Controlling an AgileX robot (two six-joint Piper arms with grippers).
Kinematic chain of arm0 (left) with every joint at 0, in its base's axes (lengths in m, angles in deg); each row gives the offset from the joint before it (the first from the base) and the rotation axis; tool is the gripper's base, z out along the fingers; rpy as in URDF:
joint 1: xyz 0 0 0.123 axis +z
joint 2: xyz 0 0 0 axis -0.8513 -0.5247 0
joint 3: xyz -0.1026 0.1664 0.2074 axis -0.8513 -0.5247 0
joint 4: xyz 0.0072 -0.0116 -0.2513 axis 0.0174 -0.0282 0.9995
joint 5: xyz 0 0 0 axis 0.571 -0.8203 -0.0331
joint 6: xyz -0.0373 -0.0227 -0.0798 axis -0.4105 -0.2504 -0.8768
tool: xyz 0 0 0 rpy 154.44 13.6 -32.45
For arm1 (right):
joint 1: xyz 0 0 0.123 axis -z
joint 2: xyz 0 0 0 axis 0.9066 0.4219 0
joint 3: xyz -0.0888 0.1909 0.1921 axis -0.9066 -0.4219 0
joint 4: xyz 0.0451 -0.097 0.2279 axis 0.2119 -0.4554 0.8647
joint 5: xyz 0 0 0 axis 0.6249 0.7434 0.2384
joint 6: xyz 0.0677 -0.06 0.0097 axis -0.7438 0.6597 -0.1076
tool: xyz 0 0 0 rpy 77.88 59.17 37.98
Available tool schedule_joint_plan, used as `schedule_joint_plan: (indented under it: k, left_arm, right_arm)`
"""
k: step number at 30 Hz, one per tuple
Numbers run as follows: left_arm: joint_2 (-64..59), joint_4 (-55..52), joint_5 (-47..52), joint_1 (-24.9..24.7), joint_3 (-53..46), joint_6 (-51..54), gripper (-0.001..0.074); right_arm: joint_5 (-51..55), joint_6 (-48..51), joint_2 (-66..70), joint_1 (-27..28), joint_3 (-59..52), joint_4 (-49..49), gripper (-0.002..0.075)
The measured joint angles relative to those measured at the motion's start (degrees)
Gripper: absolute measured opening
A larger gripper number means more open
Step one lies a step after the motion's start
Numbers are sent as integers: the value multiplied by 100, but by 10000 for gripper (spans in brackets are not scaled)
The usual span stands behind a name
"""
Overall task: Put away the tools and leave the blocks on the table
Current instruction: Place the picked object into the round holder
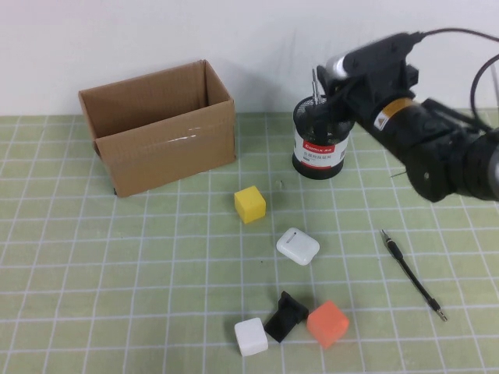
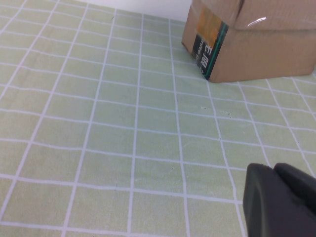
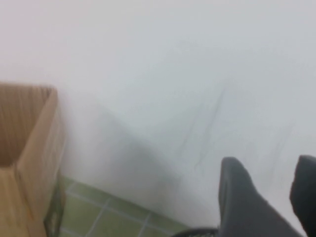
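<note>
Nearest me on the pale green gridded desk (image 1: 93,257): small white cube (image 1: 250,336), small black angular piece (image 1: 285,316) and orange cube (image 1: 327,323), all close in a row. Thin dark pen-like tool (image 1: 412,273) lies to the right, apart. Glossy rounded white case (image 1: 297,245) mid-desk, yellow cube (image 1: 249,204) just behind it. Further back: black mesh pen cup w/ label (image 1: 320,144), metal tool tips (image 1: 316,82) sticking up inside. My right gripper (image 1: 337,74) is over the cup, fingers (image 3: 242,202) apart, empty. Open cardboard box (image 1: 160,132) far left. My left gripper (image 2: 281,202) is low over bare desk near the box; fingers closed, empty.
</note>
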Motion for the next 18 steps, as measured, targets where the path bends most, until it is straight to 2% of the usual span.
schedule_joint_plan:
  k: [3, 10, 11, 17, 18]
  left_arm:
    - [0, 0, 0, 0, 0, 0, -4]
    - [0, 0, 0, 0, 0, 0, -4]
    - [0, 0, 0, 0, 0, 0, -4]
    - [0, 0, 0, 0, 0, 0, -4]
    - [0, 0, 0, 0, 0, 0, -4]
  right_arm:
    - [439, 0, -359, 0, 0, 50, 194]
    - [2315, -60, -1266, 0, 0, 86, 194]
    - [2621, -148, -1779, 27, 0, 95, 194]
    - [4080, -309, -1533, 0, 0, 96, 194]
    - [4200, -314, -2045, 27, 0, 62, 194]
